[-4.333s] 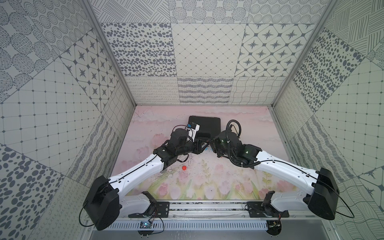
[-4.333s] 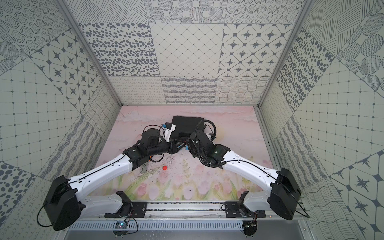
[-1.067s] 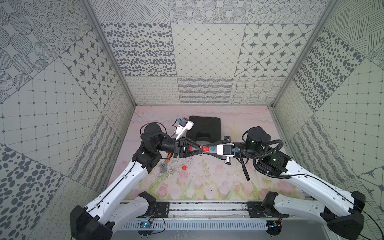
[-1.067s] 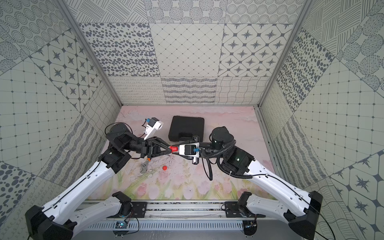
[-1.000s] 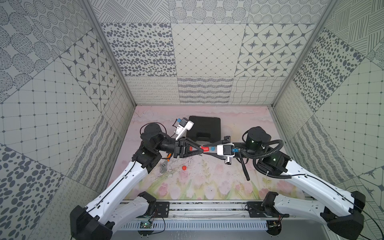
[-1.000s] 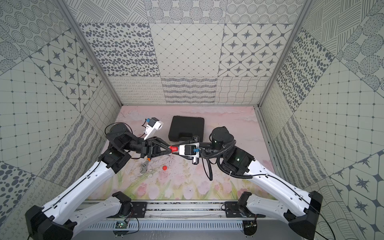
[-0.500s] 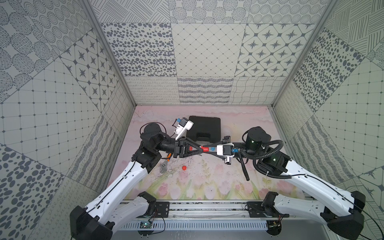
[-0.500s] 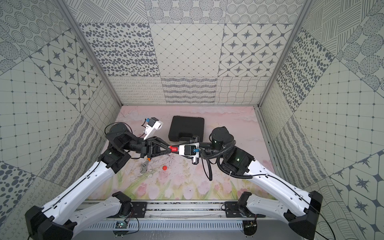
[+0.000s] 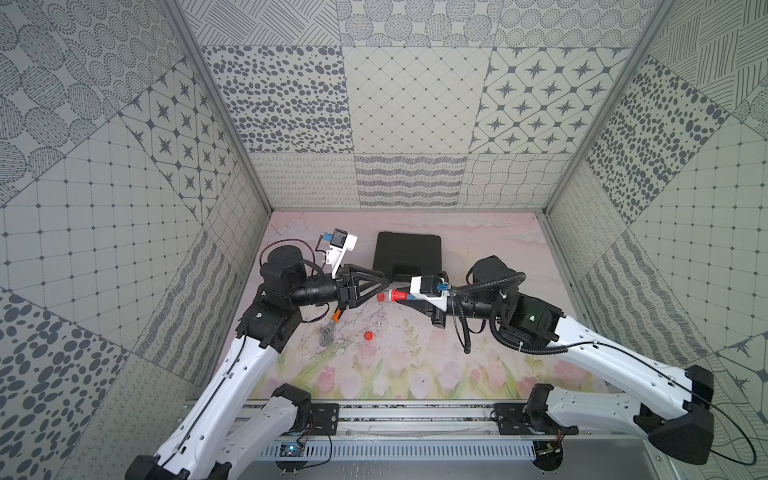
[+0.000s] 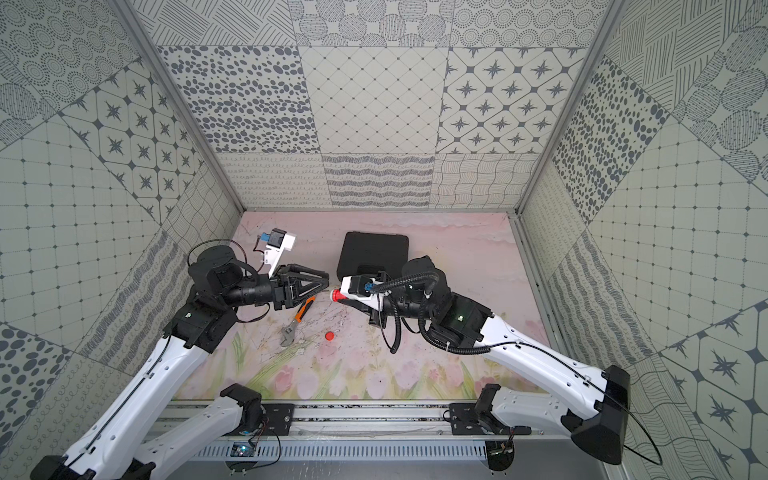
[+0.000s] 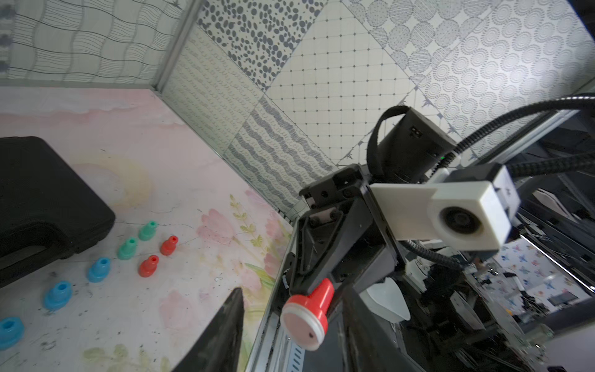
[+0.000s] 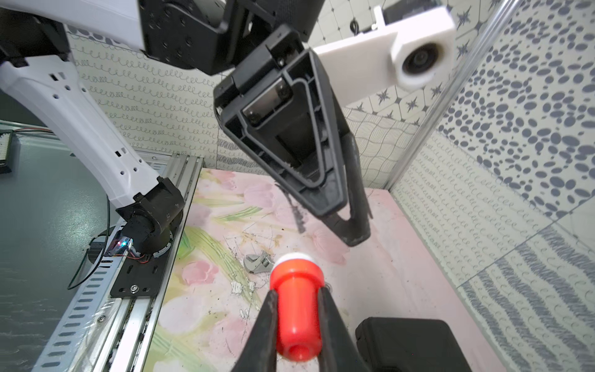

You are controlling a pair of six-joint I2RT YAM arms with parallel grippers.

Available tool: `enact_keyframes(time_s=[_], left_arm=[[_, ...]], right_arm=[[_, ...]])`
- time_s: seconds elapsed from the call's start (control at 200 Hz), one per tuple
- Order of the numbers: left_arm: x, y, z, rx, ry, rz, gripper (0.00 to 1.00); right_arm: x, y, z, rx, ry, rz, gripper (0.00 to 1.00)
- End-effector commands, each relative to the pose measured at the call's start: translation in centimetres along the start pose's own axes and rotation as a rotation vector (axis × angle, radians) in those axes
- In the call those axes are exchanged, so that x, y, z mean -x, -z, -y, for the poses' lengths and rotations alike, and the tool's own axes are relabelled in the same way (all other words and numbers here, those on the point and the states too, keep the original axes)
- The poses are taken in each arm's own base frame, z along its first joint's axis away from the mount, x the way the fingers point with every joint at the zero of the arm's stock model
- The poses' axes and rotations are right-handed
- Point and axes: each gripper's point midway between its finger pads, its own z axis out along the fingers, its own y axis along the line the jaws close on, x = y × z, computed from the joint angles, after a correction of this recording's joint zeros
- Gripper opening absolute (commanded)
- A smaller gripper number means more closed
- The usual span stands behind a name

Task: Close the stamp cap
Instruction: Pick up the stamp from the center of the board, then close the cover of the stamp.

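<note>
Your right gripper [image 12: 297, 294] pinched the red stamp [image 9: 397, 296] in mid-air just in front of the black case [image 9: 406, 253], while your left gripper [image 9: 386, 283], facing it, stood slightly parted and empty.

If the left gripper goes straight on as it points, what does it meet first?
Probably the red stamp in the right gripper: the left gripper points at its white end across a small gap, though depth is unclear.

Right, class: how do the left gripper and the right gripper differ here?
The right gripper is shut on the red stamp; the left gripper is slightly open and empty. The left gripper points toward the robot's right, the right gripper toward its left. Both hover above the table, facing each other.
</note>
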Motion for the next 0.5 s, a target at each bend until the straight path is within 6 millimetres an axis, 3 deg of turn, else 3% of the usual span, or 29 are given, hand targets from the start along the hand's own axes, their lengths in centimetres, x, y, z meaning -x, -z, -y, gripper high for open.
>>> enact_keyframes(time_s=[0.0, 0.235, 0.495], left_arm=[[-0.6, 2.8, -6.8, 0.388, -0.066, 0.038, 0.51], [-0.7, 6.2, -12.0, 0.684, -0.1, 0.073, 0.52], [-1.6, 9.1, -15.3, 0.899, -0.183, 0.067, 0.52]], right_arm=[[-0.6, -1.1, 1.1, -0.094, -0.141, -0.062, 0.0], [-5.1, -4.6, 0.8, -0.156, -0.409, -0.223, 0.0], [-10.5, -9.1, -0.3, -0.188, -0.752, -0.393, 0.0]])
